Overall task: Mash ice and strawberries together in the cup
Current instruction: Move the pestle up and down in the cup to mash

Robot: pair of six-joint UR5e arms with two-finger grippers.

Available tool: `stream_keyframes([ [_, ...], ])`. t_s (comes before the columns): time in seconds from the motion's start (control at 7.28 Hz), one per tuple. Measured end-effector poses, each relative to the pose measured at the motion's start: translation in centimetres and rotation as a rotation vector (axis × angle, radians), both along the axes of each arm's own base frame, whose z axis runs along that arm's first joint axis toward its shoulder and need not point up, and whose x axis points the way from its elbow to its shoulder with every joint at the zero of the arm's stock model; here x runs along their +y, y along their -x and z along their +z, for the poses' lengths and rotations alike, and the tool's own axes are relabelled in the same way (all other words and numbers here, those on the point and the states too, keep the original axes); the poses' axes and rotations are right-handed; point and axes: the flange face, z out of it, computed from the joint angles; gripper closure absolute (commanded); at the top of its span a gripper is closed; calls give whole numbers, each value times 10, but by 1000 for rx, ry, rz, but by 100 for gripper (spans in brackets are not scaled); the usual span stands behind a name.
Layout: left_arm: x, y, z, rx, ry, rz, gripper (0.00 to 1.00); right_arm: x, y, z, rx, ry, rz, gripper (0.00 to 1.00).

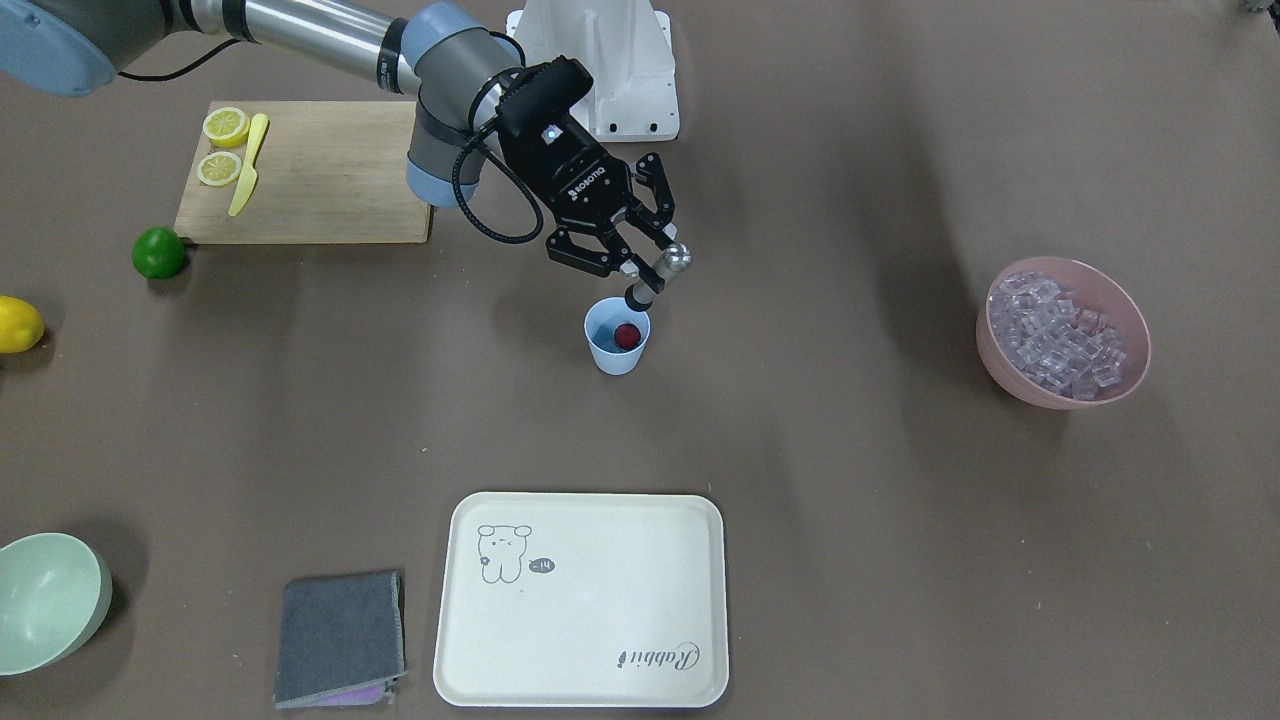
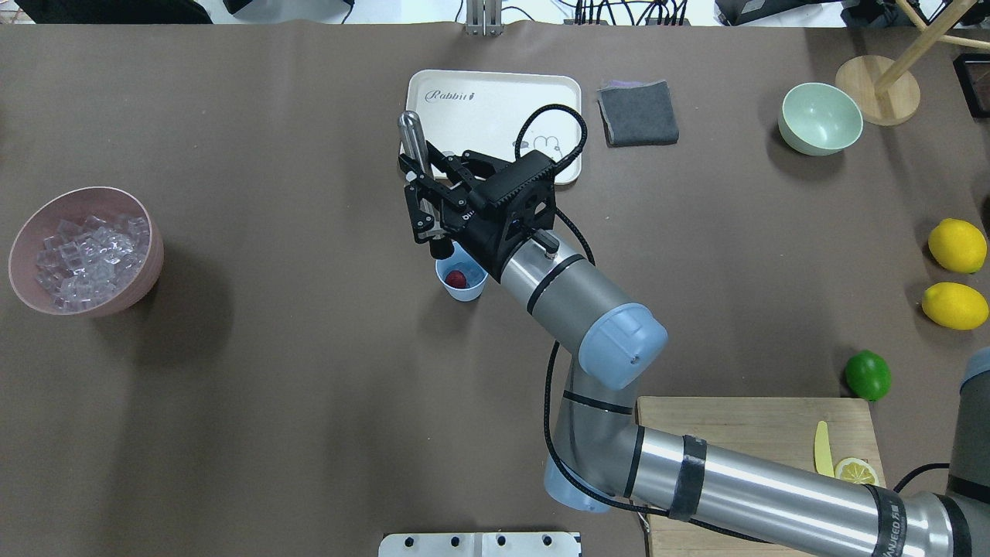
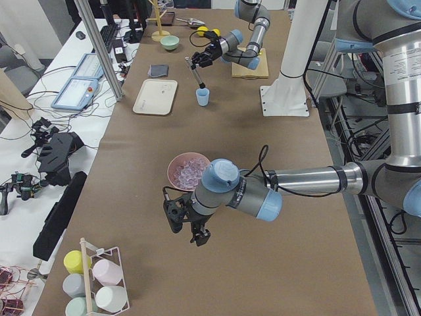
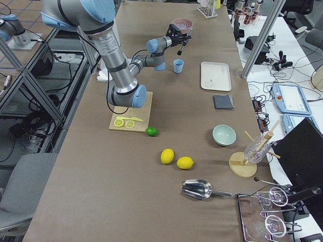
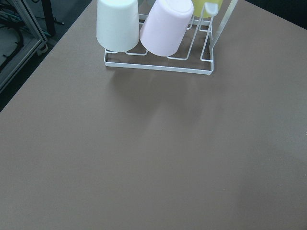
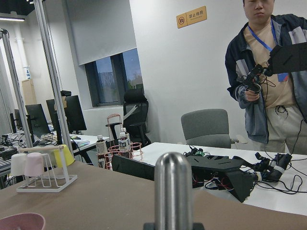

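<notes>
The light-blue cup (image 1: 617,345) stands mid-table with one red strawberry (image 1: 626,334) inside; it also shows in the overhead view (image 2: 462,286). My right gripper (image 1: 640,265) is shut on a muddler (image 1: 655,275) with a metal handle and a black tip. The muddler is tilted, its tip at the cup's far rim just above the strawberry. The ice (image 1: 1060,335) lies heaped in the pink bowl (image 1: 1030,390), far from the cup. My left gripper (image 3: 187,224) shows only in the exterior left view, beyond the pink bowl; it is open.
A cream tray (image 1: 580,600), a folded grey cloth (image 1: 340,635) and a pale green bowl (image 1: 45,600) lie on the operators' side. A cutting board (image 1: 320,180) carries lemon halves and a yellow knife. A lime (image 1: 158,252) and two lemons (image 1: 15,325) sit nearby.
</notes>
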Motion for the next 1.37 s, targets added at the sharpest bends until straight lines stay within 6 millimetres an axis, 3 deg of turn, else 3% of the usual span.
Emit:
stream_keyframes([
  [0.14,0,0,0,-1,0,0,2,-11,3,-3,7,3,13,100],
  [0.41,-2,0,2,-1,3,1,2,-20,6,11,34,13,21,100],
  [0.96,-4,0,4,-2,3,3,3,-18,19,51,97,38,10,100],
  [1.37,-8,0,9,-4,7,8,3,-12,32,59,116,49,1,100],
])
